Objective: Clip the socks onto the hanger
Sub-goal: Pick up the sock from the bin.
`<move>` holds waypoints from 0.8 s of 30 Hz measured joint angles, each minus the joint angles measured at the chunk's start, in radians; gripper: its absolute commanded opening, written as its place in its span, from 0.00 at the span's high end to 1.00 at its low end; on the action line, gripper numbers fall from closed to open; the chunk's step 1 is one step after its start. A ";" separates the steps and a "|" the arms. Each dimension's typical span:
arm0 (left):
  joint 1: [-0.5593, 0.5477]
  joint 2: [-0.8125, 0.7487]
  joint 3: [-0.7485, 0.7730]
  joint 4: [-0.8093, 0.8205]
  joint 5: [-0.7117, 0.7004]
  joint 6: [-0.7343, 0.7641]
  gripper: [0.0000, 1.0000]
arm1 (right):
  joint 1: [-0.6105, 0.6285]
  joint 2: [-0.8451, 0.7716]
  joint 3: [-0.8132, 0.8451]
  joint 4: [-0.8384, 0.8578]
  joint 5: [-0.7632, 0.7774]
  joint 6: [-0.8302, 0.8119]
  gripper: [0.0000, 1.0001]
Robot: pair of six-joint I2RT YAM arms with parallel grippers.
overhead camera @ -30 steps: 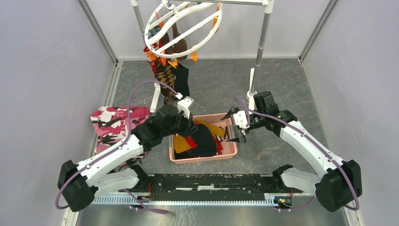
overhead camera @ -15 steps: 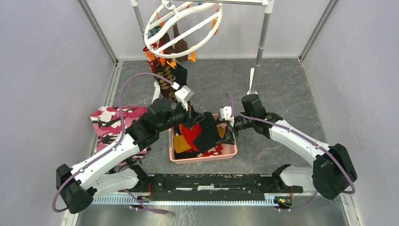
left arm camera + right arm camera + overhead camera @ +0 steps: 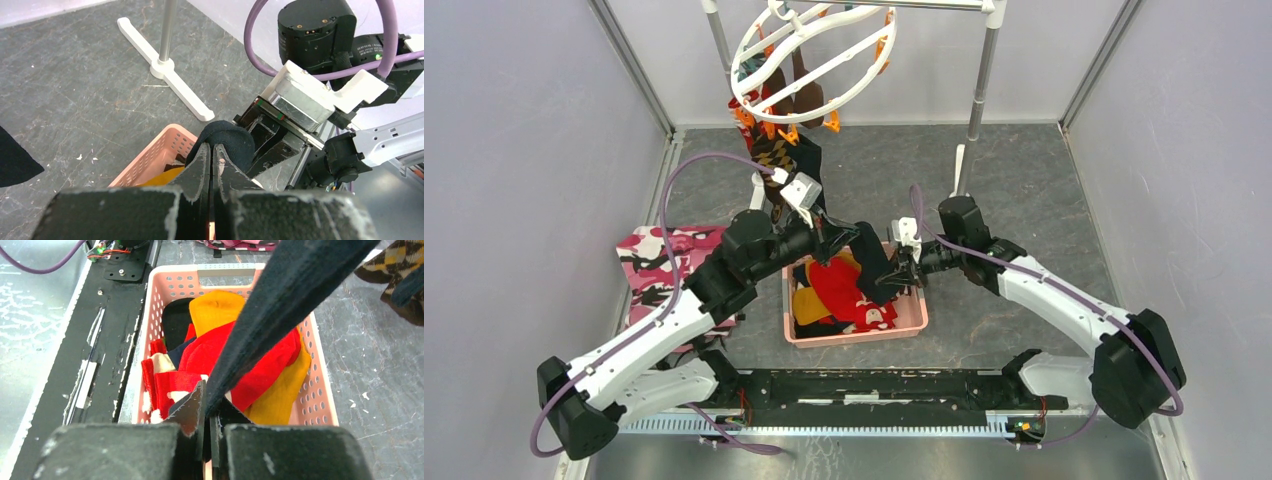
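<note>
Black sock [image 3: 872, 262] taut between left jaws, right jaws (over basket [image 3: 225, 271]).

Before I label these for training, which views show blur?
Top external: sharp, evenly lit. Left wrist: the left gripper is soft close up, floor crisp. Right wrist: the right gripper and the dark sock it pinches blur near the lens; basket sharp.

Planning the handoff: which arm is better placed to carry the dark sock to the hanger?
Probably left: the left tool pinches the sock end nearer the hanger; the right tool holds the far end.
</note>
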 measured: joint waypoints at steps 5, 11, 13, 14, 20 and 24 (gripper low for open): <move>0.000 -0.055 -0.055 0.048 -0.008 -0.005 0.59 | -0.024 -0.015 0.075 -0.151 -0.059 -0.143 1.00; 0.000 -0.175 -0.249 0.163 0.027 -0.011 0.20 | -0.069 -0.085 0.091 -0.254 -0.142 -0.251 1.00; 0.000 -0.222 -0.357 0.242 0.060 -0.011 0.14 | -0.084 -0.096 0.093 -0.269 -0.163 -0.267 1.00; 0.000 -0.237 -0.400 0.278 0.077 -0.011 0.12 | -0.090 -0.099 0.093 -0.276 -0.170 -0.272 1.00; 0.000 -0.243 -0.609 0.500 0.203 -0.012 0.06 | -0.124 -0.103 0.093 -0.304 -0.237 -0.304 1.00; 0.000 -0.199 -0.644 0.625 0.272 -0.011 0.06 | -0.137 -0.111 0.093 -0.325 -0.290 -0.328 1.00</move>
